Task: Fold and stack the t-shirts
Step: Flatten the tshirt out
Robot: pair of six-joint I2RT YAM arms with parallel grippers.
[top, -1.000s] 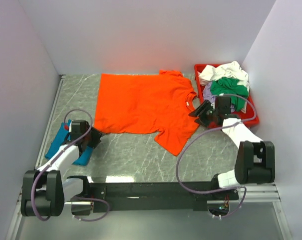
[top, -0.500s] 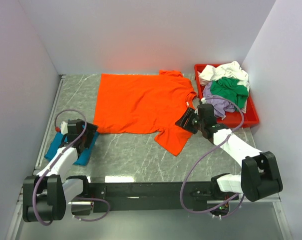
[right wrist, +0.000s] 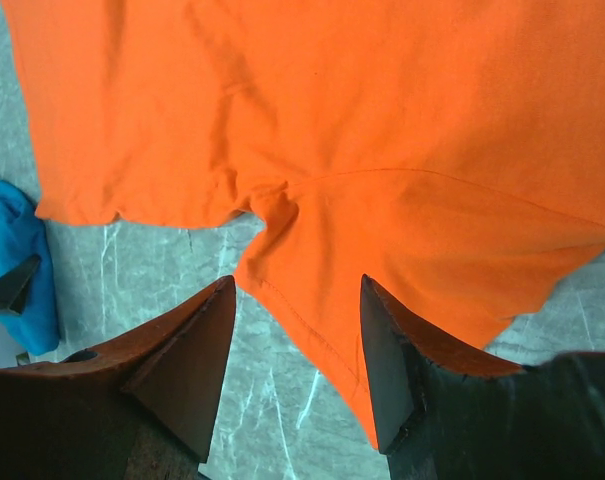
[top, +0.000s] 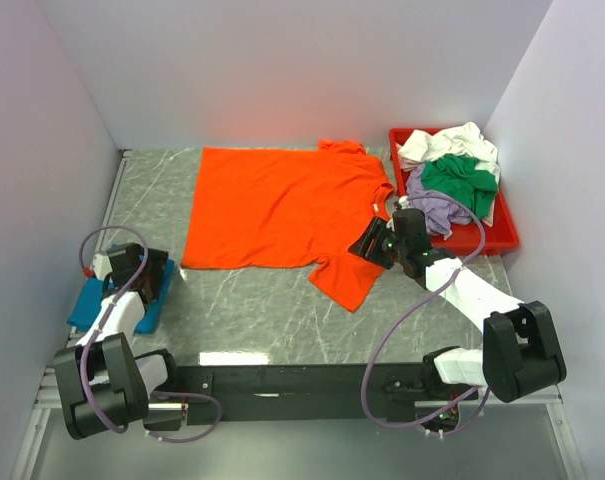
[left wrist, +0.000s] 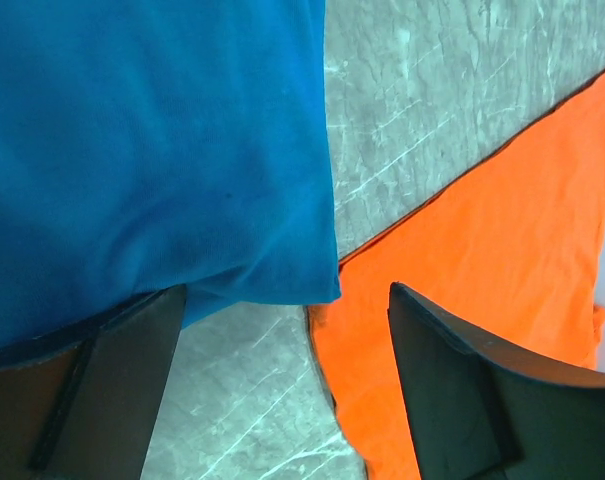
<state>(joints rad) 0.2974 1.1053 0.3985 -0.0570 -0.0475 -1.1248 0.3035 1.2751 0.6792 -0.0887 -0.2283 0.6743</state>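
Jaws are gaping empty: left gripper (left wrist: 285,300) is hovering over teal shirt (left wrist: 152,150) beside orange shirt (top: 282,205); right gripper (right wrist: 297,290) over its sleeve, stitching showing only in wrist view.

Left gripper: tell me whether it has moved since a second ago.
Yes. The left gripper has slid left, closer to the left wall and farther from the orange shirt.

Matt cloth orange t-shirt (top: 282,205); smooth, slightly glossy stone-look table (top: 262,320).
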